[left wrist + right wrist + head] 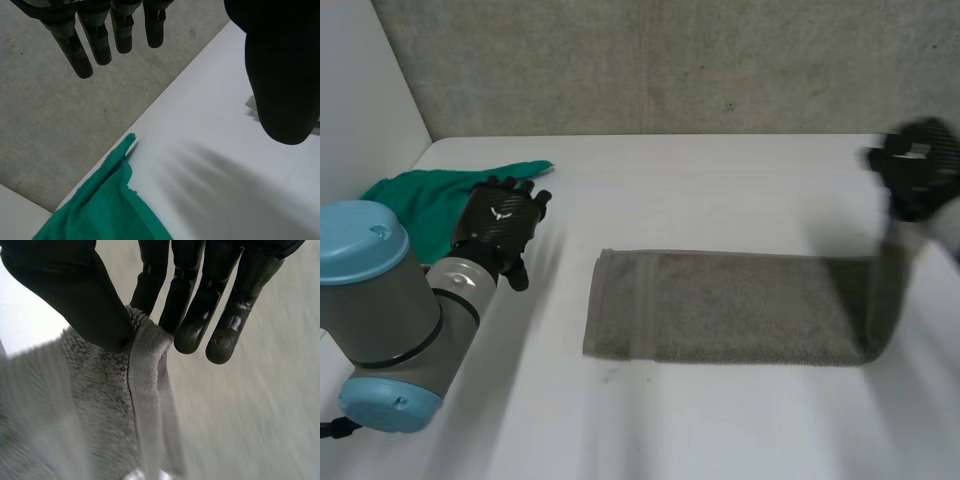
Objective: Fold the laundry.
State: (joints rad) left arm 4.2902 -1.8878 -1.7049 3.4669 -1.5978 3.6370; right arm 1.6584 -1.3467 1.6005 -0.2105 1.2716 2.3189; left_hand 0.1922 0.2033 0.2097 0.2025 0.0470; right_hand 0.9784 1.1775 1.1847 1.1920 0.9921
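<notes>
Left of the grey towel (720, 305) on the surface (720, 180) lay a green cloth (415, 195), then the left hand (500, 225), fingers (100, 45) straight and empty. The right hand (917, 168) pinched the towel's lifted right end; carrying it level should align edges

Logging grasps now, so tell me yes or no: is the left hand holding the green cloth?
No, the left hand hangs with straight fingers clear of the green cloth, holding nothing.
</notes>
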